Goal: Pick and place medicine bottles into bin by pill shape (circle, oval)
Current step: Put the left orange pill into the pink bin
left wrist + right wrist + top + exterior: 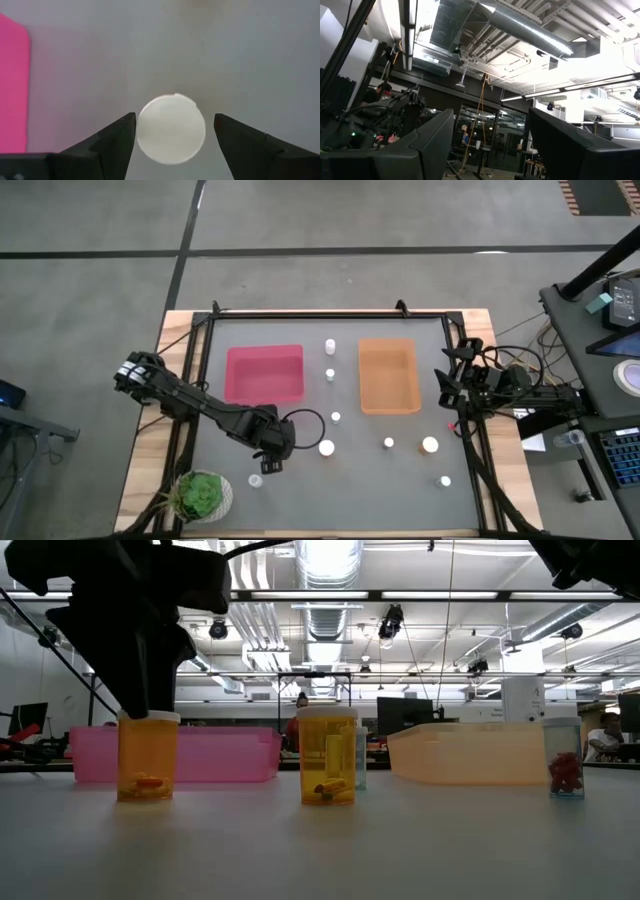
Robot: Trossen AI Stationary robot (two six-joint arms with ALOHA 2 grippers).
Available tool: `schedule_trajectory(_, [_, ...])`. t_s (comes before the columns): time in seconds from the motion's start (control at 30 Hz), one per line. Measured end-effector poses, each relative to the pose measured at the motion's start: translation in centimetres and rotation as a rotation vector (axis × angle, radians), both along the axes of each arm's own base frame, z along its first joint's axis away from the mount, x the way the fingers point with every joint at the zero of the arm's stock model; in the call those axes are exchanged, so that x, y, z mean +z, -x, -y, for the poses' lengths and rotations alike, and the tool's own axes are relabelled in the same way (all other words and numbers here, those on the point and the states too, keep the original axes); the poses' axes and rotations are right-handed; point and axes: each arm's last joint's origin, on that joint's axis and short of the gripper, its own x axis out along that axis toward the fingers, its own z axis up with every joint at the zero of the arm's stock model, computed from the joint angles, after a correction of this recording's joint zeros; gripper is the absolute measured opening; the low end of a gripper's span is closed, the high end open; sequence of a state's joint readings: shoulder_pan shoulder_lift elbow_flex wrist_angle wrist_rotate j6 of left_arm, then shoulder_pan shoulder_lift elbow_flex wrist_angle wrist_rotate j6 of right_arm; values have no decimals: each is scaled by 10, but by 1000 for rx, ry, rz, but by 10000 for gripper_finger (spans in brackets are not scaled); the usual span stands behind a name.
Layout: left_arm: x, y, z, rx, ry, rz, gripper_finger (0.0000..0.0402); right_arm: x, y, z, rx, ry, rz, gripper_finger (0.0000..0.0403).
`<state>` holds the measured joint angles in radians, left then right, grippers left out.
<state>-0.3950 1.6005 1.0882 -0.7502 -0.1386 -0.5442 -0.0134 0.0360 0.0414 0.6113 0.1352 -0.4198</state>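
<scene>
Upright on the table, an orange-tinted bottle (148,757) stands in front of the pink bin (264,374), its white cap (171,129) between the left gripper's (174,131) spread, ungripping fingers; only the low view shows its pills. Right gripper (490,140), open, waits beside the orange bin (388,376).

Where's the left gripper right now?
In the high view, the left gripper hangs over the table's near-left part, in front of the pink bin and right of the potted plant, its jaws open around a bottle's white cap.

Grey table (300,510): bottles (327,447), two bins (264,374).
</scene>
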Motion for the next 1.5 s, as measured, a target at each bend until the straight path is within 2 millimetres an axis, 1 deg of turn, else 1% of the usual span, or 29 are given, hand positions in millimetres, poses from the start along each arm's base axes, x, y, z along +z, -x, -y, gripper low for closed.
schedule_trajectory(0.2, [-3,1,0,0,-2,-1,253,0,0,0,0,0,0,249])
schedule_trajectory(0.3, [-3,1,0,0,-2,-1,247,0,0,0,-1,0,0,249])
schedule_trajectory(0.6, [-3,1,0,0,-2,-1,194,0,0,0,-1,0,0,249])
schedule_trajectory(0.8, [-2,1,0,-1,-1,1,197,0,0,0,-2,1,0,249])
schedule_trajectory(0.93, [11,-6,2,-5,15,42,198,0,0,0,-6,0,0,249])
schedule_trajectory(1.07, [35,-14,1,-21,38,116,199,0,0,1,-22,-11,-2,249])
schedule_trajectory(1.13, [49,-16,-4,-10,47,148,199,-1,0,1,-24,-13,-8,249])
schedule_trajectory(1.23, [67,-19,-16,16,46,177,199,-1,-1,1,-25,-13,-11,249])
schedule_trajectory(1.37, [87,-14,-43,70,39,225,199,-1,-1,1,-28,-9,-12,249])
schedule_trajectory(1.5, [100,0,-77,143,15,236,199,-1,-1,1,-31,-8,-13,249])
